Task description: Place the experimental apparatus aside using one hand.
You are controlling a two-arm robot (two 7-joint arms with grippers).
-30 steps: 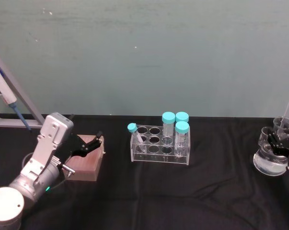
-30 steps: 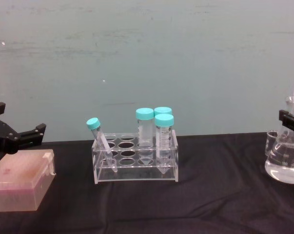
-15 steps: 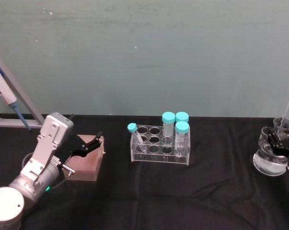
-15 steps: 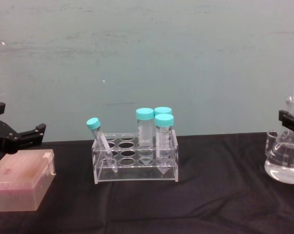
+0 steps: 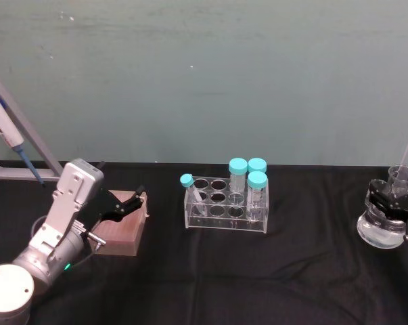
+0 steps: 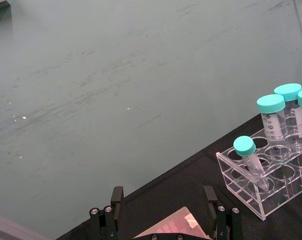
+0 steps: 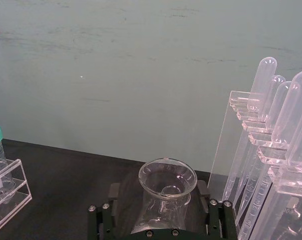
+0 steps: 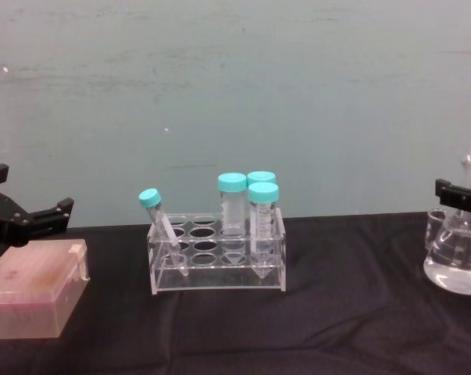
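Right tool point(image 7: 161, 215): far right of the tabletop point(image 5: 258, 271), its two black jaws standing on either side of the neck of the conical flask point(image 5: 381, 227); whether they press the glass, I cannot tell.
Conical flask: upright on the tabletop between the right tool's jaws, clear liquid in its base.
Pipette stand point(image 7: 271, 165): just beside the right tool, on its outer side, long pipettes leaning in it.
Small beaker point(image 5: 400, 177): just behind the right tool.
Left tool point(image 5: 122, 205): far left, jaws spread wide over a pink box point(image 8: 33, 287).
Tube rack point(image 5: 225, 205): well apart from both tools, mid-tabletop, holding four teal-capped tubes.
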